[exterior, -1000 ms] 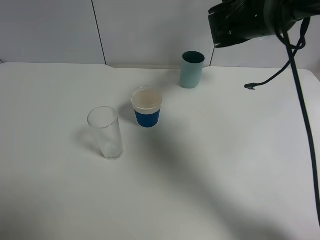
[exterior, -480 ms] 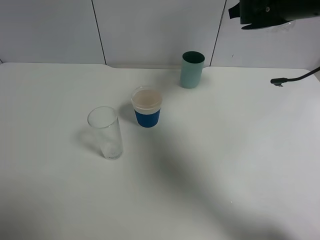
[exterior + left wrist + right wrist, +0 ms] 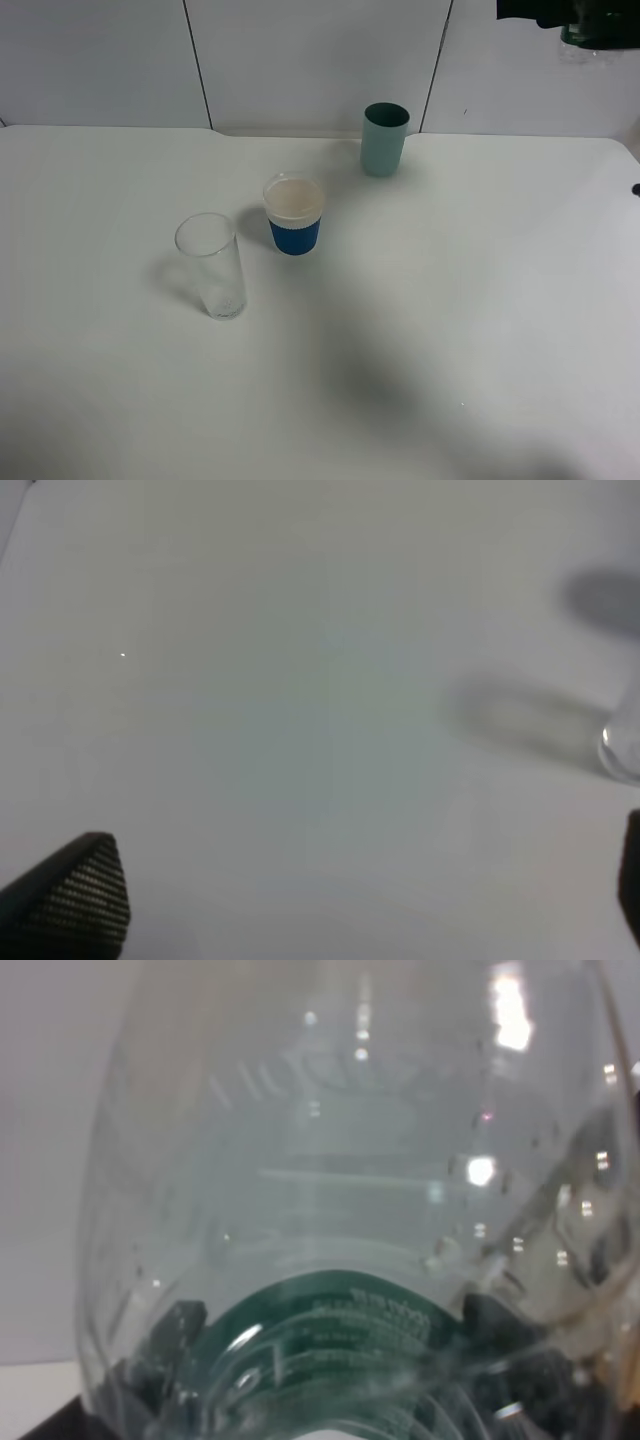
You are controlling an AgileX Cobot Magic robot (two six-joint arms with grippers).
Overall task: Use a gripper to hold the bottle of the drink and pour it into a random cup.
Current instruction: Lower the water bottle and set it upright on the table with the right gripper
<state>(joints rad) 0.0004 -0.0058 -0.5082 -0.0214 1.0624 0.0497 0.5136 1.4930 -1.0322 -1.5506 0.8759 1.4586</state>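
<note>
The teal cup [image 3: 385, 138] stands upright at the back of the white table [image 3: 450, 300]. In the top right corner of the exterior view, high above the table, part of my right gripper [image 3: 572, 14] shows, with the green label of the bottle [image 3: 592, 36] just below it. In the right wrist view the clear bottle [image 3: 340, 1210] fills the frame, and dark fingers [image 3: 172, 1332] press against it beside the label. My left gripper [image 3: 350, 900] hovers well above bare table with its jaws wide apart and nothing between them. It does not appear in the exterior view.
A white paper cup with a blue sleeve [image 3: 294, 214] stands mid-table. A tall clear glass [image 3: 212, 265] stands to its front left, and the glass's base edges into the left wrist view. White wall panels run behind the table.
My right arm has swung right and upward with the bottle, from above the teal cup's right side into the top right corner. Its black cable has almost left the view. The cups have not moved.
</note>
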